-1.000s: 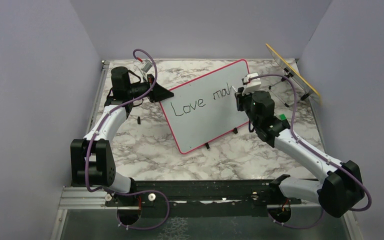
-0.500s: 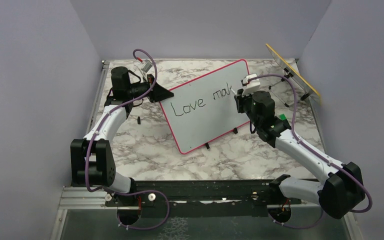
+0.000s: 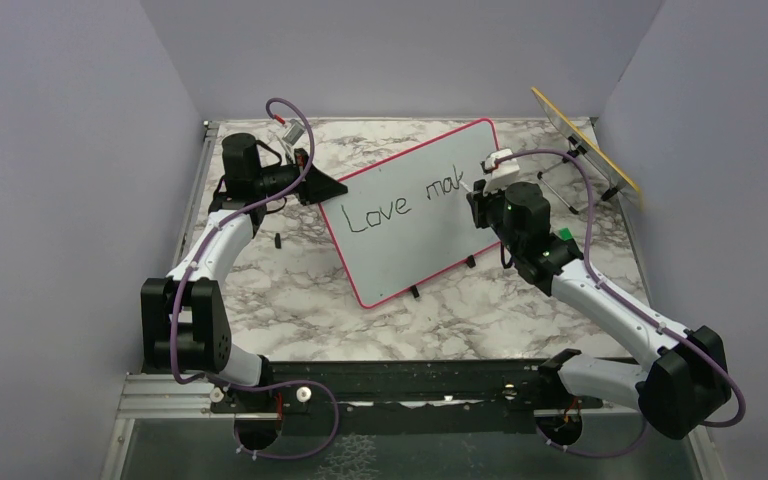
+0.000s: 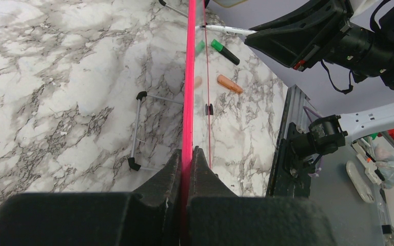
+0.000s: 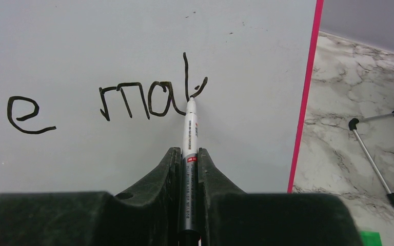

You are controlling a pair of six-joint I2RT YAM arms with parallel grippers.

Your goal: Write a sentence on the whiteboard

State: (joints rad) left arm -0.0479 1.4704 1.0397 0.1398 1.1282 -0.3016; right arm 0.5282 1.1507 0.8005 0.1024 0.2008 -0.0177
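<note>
right wrist view: the right fingers (image 5: 173, 159) are clenched on a white-barrelled black marker (image 5: 190, 128), whose tip touches the large white, pink-framed whiteboard (image 5: 133, 31) at the fork of the "k". within the last second a slanted stroke has been added to that letter's stem, so the black handwritten sentence (image 5: 149, 100) now reads "love mak". the left fingers (image 4: 174, 166) are clamped on the board's pink edge, and the board is held tilted on the marble desk (image 3: 290, 290). most of the words are judged still unwritten.
</note>
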